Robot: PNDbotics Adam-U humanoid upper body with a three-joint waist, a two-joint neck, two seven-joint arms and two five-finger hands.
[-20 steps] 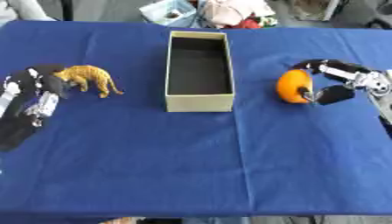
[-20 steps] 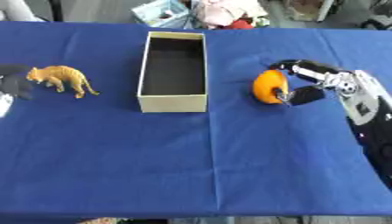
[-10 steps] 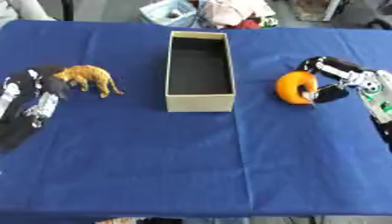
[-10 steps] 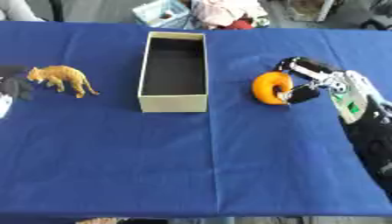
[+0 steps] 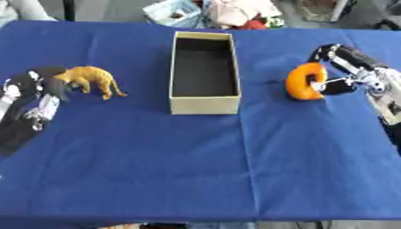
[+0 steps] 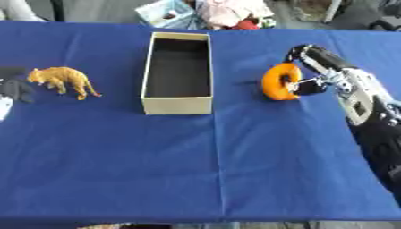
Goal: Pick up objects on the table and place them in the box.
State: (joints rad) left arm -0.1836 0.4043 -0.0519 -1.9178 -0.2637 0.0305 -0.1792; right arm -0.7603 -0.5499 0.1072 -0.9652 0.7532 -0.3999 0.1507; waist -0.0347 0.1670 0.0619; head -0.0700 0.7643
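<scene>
Held at the left edge: the left hand (image 5: 31,96) hovers above the blue-covered tabletop (image 5: 235,170), black with silver parts, its fingers (image 5: 56,85) loosely extended toward the toy and holding nothing.
Left hand and toy: the fingertips sit just beside the head end of the toy tiger; whether they touch it I cannot tell.
Toy tiger: the orange toy tiger (image 6: 62,79) stands upright on the cloth, well left of the box, head toward the left hand, tail toward the box.
Box: the open cardboard box (image 5: 203,74) sits near the middle of the tabletop, long and narrow, its length running away from the robot; pale walls, dark interior, nothing visible inside.
Orange ring: the orange doughnut-shaped ring (image 6: 280,82) stands on edge to the right of the box, clearly apart from it, outside the box.
Right hand: the right hand (image 6: 317,71) comes in from the right; its fingers curve over the far top of the ring while the thumb reaches into its hole from the near right side, so the ring is pinched between them.
Ring and cloth: whether the ring rests on the cloth or is just lifted I cannot tell.
Far edge: mixed clutter (image 5: 227,11) lies beyond the tabletop.
</scene>
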